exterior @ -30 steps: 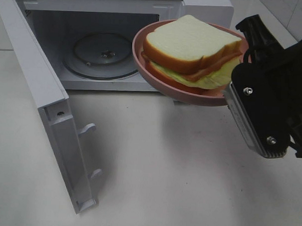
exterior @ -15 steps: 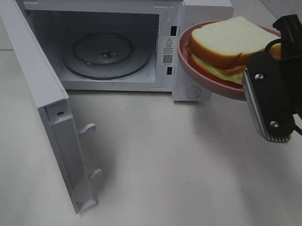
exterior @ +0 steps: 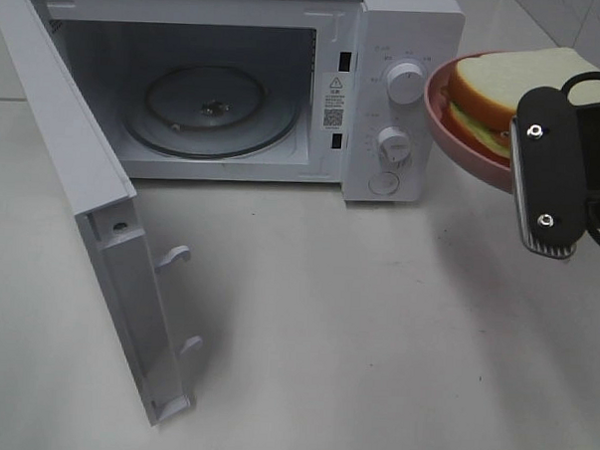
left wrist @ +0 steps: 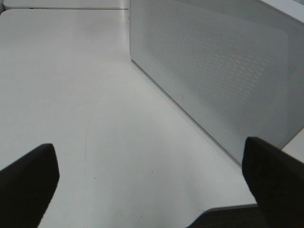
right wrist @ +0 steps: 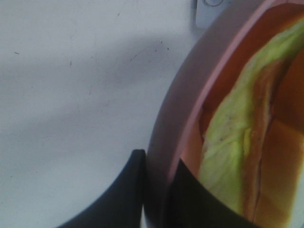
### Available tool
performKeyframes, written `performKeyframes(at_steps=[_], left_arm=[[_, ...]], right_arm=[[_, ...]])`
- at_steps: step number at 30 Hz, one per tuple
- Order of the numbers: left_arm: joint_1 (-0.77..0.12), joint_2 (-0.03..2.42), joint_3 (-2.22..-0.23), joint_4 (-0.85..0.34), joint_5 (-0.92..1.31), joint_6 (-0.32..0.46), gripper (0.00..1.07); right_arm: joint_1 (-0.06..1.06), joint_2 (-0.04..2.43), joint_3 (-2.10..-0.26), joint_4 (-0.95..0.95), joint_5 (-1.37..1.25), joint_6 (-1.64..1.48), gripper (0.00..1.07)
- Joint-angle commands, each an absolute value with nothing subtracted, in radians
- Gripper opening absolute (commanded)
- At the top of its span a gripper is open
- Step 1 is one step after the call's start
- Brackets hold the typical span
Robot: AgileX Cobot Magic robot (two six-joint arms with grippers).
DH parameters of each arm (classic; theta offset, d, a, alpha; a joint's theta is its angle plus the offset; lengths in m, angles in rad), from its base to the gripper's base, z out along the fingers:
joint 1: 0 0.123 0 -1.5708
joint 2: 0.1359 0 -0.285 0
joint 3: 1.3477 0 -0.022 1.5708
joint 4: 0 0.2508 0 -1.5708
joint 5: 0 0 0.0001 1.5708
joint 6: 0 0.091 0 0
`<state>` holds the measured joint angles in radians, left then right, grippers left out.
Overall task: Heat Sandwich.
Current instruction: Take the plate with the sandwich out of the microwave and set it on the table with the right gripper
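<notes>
Right end effector is clamped on the rim of the pink plate, held aloft off the microwave's knob side, near the table's far right edge. Left end effector gapes wide, empty, by the open door. Sandwich sits on the plate: prob. light, soft, squashy, layers could slide w/ tilt, so carry by plate rim, kept level. Table white, smooth, plenty of room in front.

The right gripper is clamped on the rim of the plate, one finger outside the rim and one inside, and is held raised at the far right. The left gripper is spread wide, nothing between its fingers.
</notes>
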<state>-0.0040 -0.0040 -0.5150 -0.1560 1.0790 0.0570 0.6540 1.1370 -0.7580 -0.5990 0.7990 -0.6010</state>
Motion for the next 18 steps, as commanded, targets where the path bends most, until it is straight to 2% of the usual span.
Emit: performKeyframes(at_steps=[1, 18], left_arm=[[0.0, -0.021, -0.514, -0.159, 1.073, 0.054, 0.98], [0.0, -0.021, -0.514, -0.159, 1.073, 0.054, 0.98]], right_arm=[[0.657, 1.124, -0.761, -0.636, 0.837, -0.503, 0.03], [0.657, 1.124, -0.761, -0.709, 1.02, -0.164, 0.03]])
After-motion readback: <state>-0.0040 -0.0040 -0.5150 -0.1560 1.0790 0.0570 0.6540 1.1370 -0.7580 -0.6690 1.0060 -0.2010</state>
